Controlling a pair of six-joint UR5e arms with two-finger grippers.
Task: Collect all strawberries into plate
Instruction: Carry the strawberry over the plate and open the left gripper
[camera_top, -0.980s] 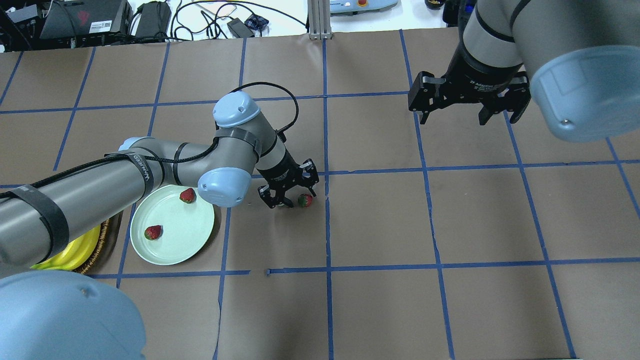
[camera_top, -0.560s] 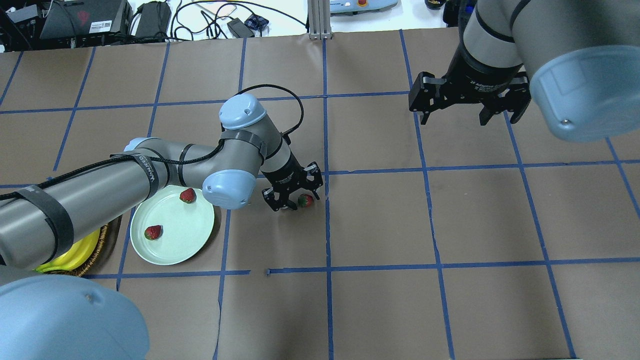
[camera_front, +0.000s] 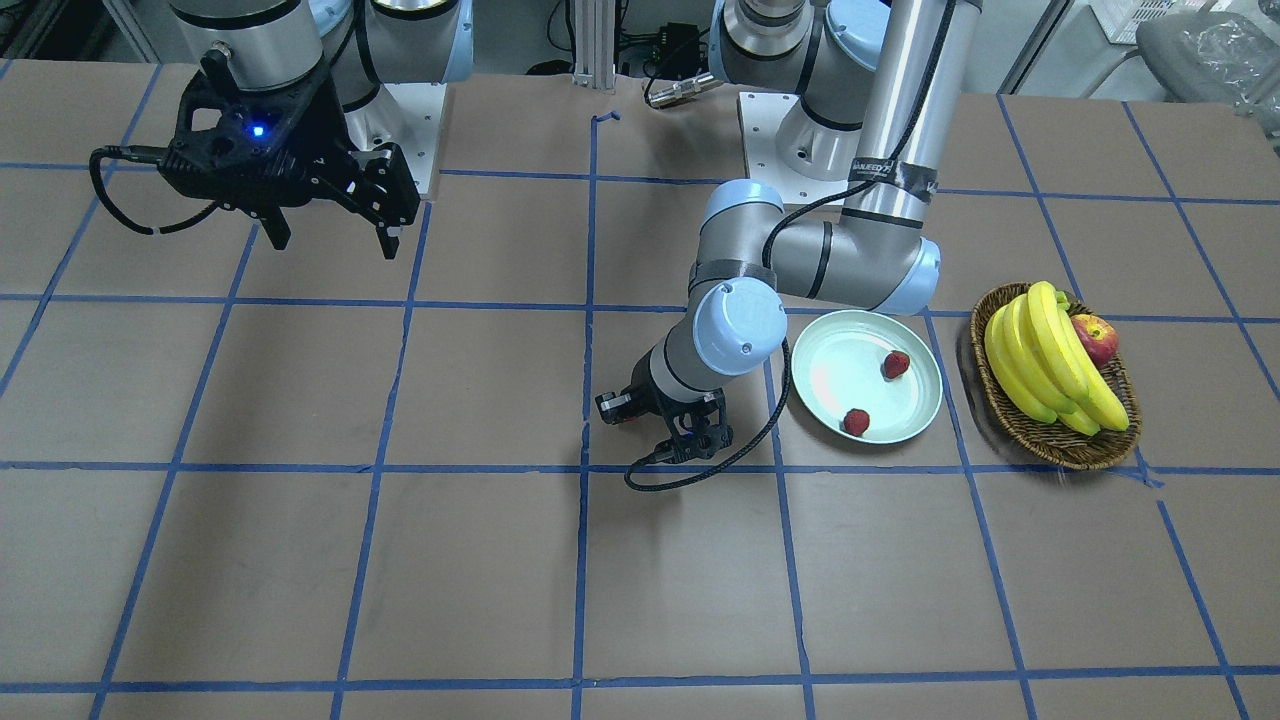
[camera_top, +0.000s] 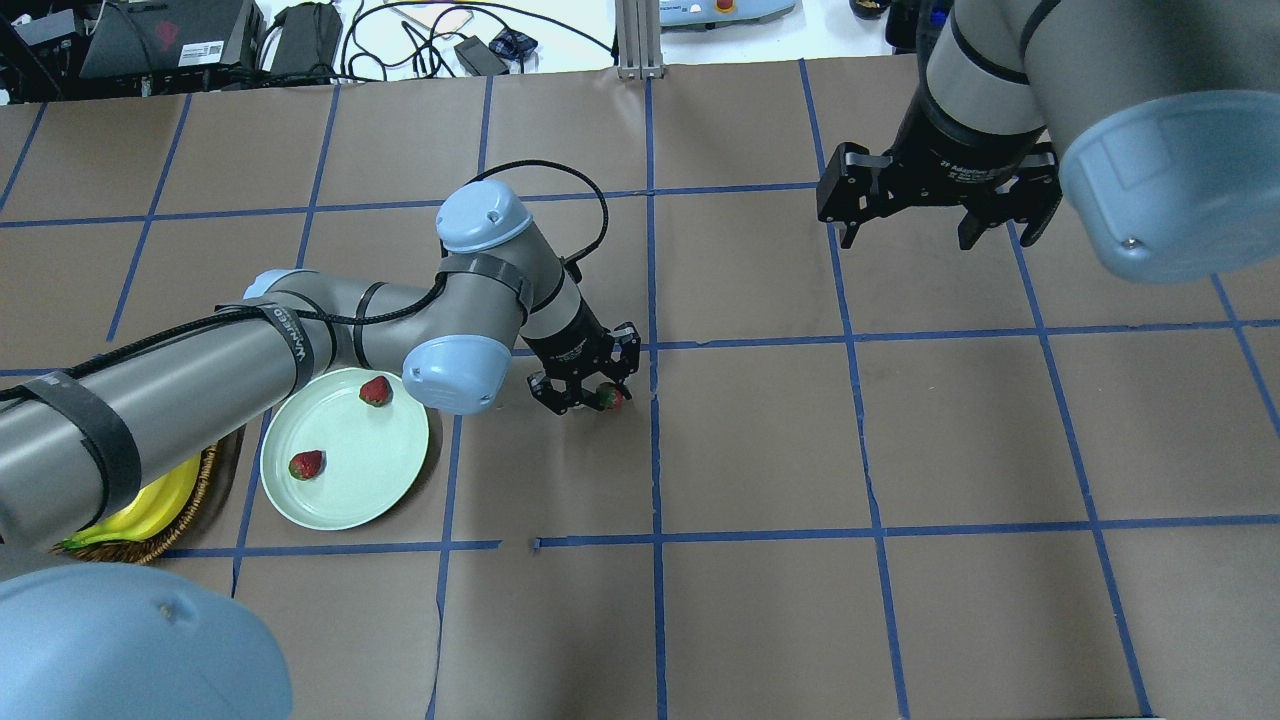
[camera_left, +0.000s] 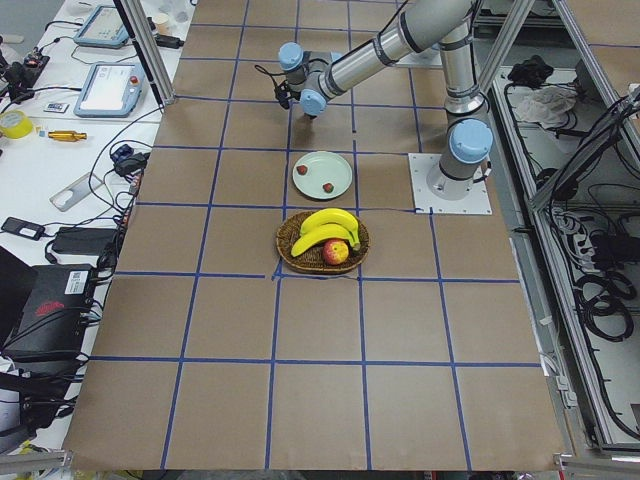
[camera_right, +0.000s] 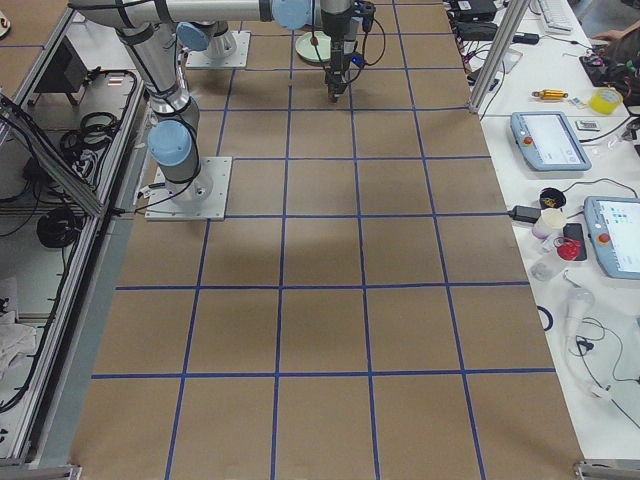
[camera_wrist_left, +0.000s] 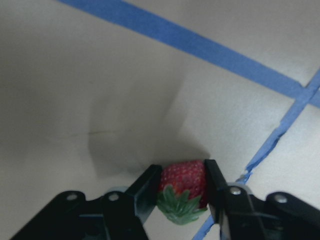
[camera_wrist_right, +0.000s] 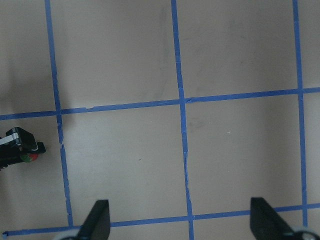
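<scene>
Overhead exterior view has the left gripper (camera_top: 592, 393) down low at the brown paper of the table (camera_top: 760, 620), just to the left of a blue tape line (camera_top: 653, 300) and a short way to the right of the plate (camera_top: 350, 485). The left wrist-mounted camera shows its two black fingers (camera_wrist_left: 147, 185) pressed against either side of one strawberry (camera_wrist_left: 184, 179), red body up and green cap toward the lens. Whether the fruit touches the paper or hangs just clear of it cannot be told.

Two other strawberries lie apart on the pale green plate, one near its far rim (camera_top: 375, 390) and one toward its left side (camera_top: 306, 464). Beside the plate, on the side away from the gripper, sits a wicker basket (camera_front: 1062, 447) holding bananas (camera_front: 1040, 360) and an apple (camera_front: 1095, 338).

The right gripper (camera_front: 332, 236) hangs well above the table, far off from the fruit, with its jaws spread wide and nothing between them. Its wrist-mounted camera looks down on bare taped squares, with the left gripper's tip and a speck of red at the frame's left edge.
</scene>
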